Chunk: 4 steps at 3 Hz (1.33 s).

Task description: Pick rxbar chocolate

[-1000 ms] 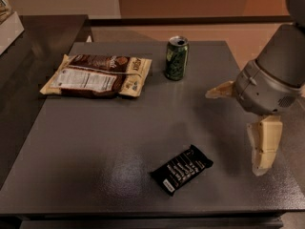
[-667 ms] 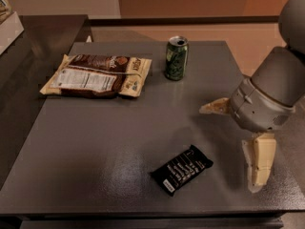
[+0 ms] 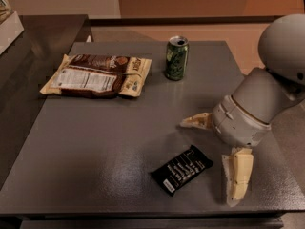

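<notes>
Only your gripper (image 3: 208, 161) has moved since a second ago: it has swung leftward and toward the near edge, closing in on the rxbar chocolate (image 3: 182, 170), which has not shifted at all. That bar lies flat on the worktop (image 3: 95, 151), in the near half and right of the middle. It is set on a diagonal, with its small white label at the near-left end and its other end pointing up toward the gripper. The jaws stand wide apart and hold nothing. One pale finger reaches left just beyond the bar's far end, and the other points toward the near edge just beside the bar's right end, so the bar's right tip sits roughly in the opening between them. Neither finger appears to touch the wrapper, though you cannot tell from this view how high they hang above the surface. Behind them the grey wrist (image 3: 248, 111) slopes up to the right. Well apart, at the far side of the worktop, rest the brown-and-cream snack bag (image 3: 97, 75) on the left and the green can (image 3: 177, 57) upright near the middle, both clear of your path. By this showing the approach is nearly done, but the pick itself is not begun. You have yet to line the opening over the bar's narrow width, lower onto it, close, and lift.
</notes>
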Each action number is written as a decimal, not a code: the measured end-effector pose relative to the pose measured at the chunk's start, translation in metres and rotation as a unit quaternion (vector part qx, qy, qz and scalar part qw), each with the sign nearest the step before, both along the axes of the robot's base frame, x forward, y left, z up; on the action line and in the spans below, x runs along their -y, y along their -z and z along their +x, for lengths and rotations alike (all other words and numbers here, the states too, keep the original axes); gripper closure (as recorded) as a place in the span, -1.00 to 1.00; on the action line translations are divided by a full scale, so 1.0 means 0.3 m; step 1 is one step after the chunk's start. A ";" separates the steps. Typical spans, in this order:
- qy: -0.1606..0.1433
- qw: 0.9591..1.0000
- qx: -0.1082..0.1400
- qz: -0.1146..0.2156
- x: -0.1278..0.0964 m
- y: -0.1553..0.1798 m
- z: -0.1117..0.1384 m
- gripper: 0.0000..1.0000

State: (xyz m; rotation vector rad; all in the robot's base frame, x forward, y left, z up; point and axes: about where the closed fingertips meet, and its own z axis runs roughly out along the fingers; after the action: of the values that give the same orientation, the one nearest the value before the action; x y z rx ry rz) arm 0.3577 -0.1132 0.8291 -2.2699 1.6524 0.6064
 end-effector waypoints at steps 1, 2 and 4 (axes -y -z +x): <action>-0.008 1.000 -0.010 0.027 -0.056 0.009 -0.010 -1.00; -0.015 0.999 -0.012 0.043 -0.088 0.010 -0.010 -1.00; -0.024 0.998 -0.009 0.053 -0.092 0.010 0.001 -0.17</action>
State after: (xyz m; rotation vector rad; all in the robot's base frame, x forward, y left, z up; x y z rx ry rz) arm 0.3580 -0.0855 0.8260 -2.2406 1.5394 0.7110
